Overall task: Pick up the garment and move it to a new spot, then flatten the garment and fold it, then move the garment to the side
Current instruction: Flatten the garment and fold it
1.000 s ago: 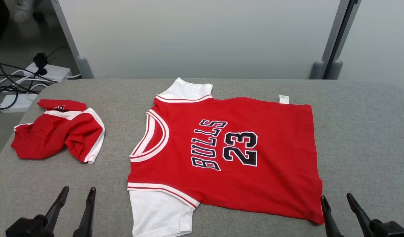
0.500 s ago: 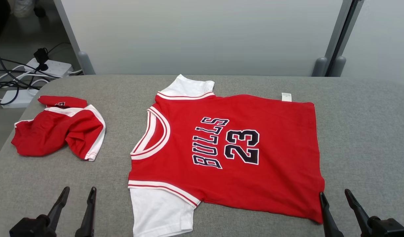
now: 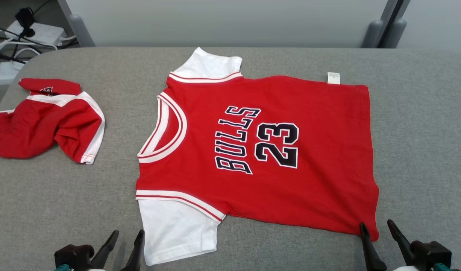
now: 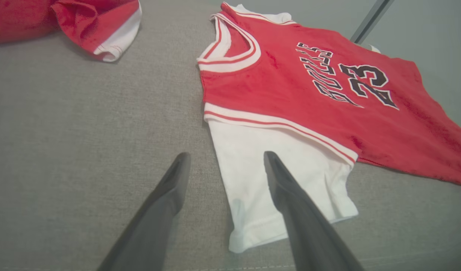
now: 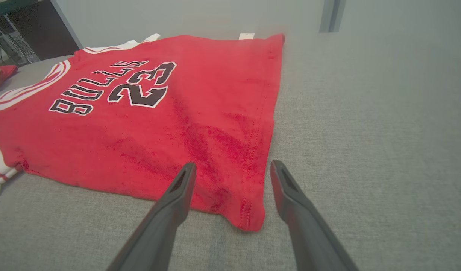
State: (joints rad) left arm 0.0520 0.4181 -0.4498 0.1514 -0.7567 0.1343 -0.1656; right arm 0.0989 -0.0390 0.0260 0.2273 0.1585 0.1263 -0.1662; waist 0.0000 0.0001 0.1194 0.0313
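Note:
The garment is a red jersey with white sleeves and "BULLS 23" in black, spread flat on the grey table, collar to the left. My left gripper is open at the near white sleeve, fingers straddling the sleeve's left edge just above it. My right gripper is open at the jersey's near right hem corner, one finger over the red cloth and the other over bare table. Neither holds anything.
A second red and white garment lies crumpled at the table's far left. Power strips and cables lie on the floor beyond the table's left corner. Partition posts stand behind the table.
The head camera has tilted down, shifting the whole picture up. My left gripper has moved right to the white sleeve. My right gripper has lowered over the hem corner.

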